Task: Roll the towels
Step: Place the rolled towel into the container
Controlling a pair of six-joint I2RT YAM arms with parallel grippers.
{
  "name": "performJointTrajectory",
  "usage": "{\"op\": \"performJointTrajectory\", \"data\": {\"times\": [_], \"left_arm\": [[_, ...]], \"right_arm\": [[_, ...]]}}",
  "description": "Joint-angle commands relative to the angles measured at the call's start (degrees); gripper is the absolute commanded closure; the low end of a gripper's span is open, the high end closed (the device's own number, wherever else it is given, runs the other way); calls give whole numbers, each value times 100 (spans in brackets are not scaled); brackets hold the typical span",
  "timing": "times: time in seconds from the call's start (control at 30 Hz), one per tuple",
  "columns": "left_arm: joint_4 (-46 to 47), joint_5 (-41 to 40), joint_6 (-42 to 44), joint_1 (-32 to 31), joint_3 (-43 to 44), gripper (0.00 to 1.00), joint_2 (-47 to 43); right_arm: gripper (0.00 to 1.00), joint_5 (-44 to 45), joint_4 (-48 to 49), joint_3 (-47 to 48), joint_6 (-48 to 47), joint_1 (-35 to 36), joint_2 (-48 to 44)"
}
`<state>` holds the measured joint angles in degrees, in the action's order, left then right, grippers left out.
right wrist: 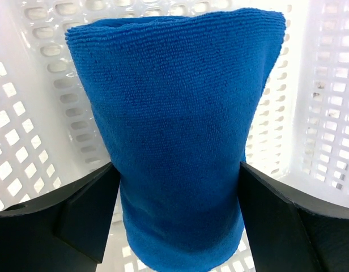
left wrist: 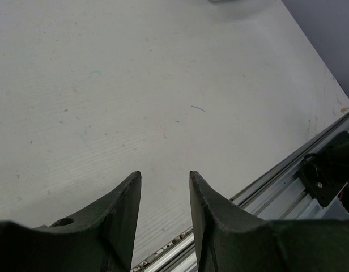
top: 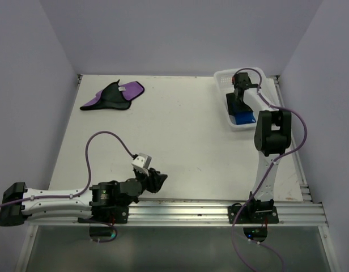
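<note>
- Right gripper (right wrist: 179, 187): jaws opening at both flanks of the rolled blue towel (right wrist: 180, 113), inside the white basket (right wrist: 27, 113) at 1 o'clock on the surface (top: 180, 136)
- Likely step: stowing this roll; the walls are close, so you'd part the jaws little and lift straight up
- Purple towel (top: 115, 95): unrolled at 10 o'clock near the edge, open room toward centre
- Left gripper (left wrist: 163, 187): jaws narrow, empty, 7 o'clock
</note>
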<state>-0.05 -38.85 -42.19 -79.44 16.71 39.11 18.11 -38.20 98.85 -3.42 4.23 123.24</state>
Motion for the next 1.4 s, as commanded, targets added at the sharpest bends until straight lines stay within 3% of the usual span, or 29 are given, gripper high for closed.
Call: {"op": "performJointTrajectory", "data": {"times": [0.0,0.37,0.83,1.03,1.23,1.37], "left_arm": [[243,158,220,43,262,57,-44],[58,106,414,42,465,55,-27],[163,114,484,43,474,56,166],[216,123,475,43,447,56,184],[225,141,484,43,447,56,228],[278,176,475,43,430,56,263]], "right_arm": [[15,79,-171,310,192,-71,-502],[12,17,-478,750,508,-264,-398],[6,-1011,-373,512,553,-397,-160],[5,-889,-320,477,509,-397,-160],[6,-37,-452,601,570,-397,-2],[10,35,-443,557,597,-397,16]]}}
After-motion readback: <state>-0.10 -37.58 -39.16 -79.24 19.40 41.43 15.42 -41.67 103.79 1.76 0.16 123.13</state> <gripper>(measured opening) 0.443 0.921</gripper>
